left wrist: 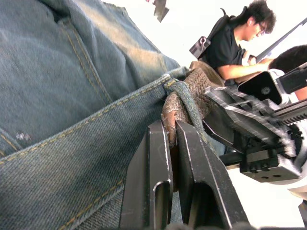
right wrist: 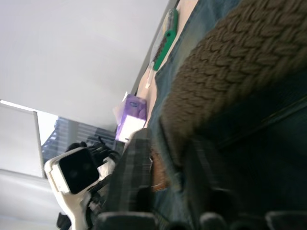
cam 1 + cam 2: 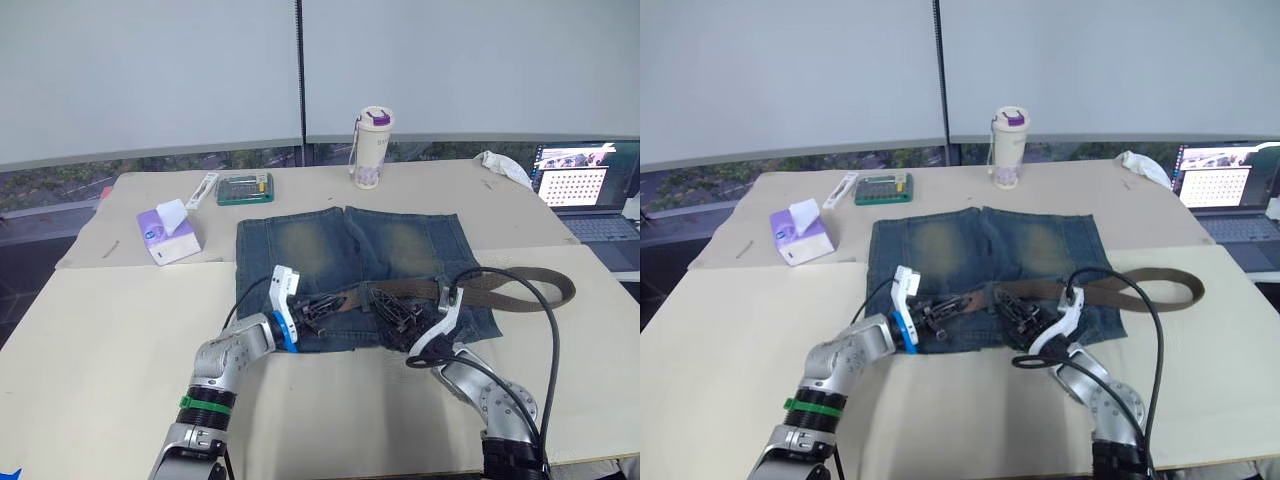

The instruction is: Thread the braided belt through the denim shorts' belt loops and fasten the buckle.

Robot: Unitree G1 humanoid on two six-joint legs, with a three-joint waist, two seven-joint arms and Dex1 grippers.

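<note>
- Left arm [image 3: 232,357]: silver shell, blue wrist ring, green band, white camera block.
- Right arm [image 3: 487,397]: silver, looping black cable.
- Black grippers.

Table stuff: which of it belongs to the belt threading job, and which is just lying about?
Belongs to the job:
- dark brown braided belt
- blue denim shorts with faded tan patches
- left tool, clamped on the belt's end

Just lying about:
- purple tissue box
- cream bottle with purple lid
- green case
- open laptop

The 2 head views look forward and down over the table [image 3: 100,330]. Both wrist views sit close at the denim shorts [image 1: 57,96], sharing the braided belt [image 2: 230,67].
</note>
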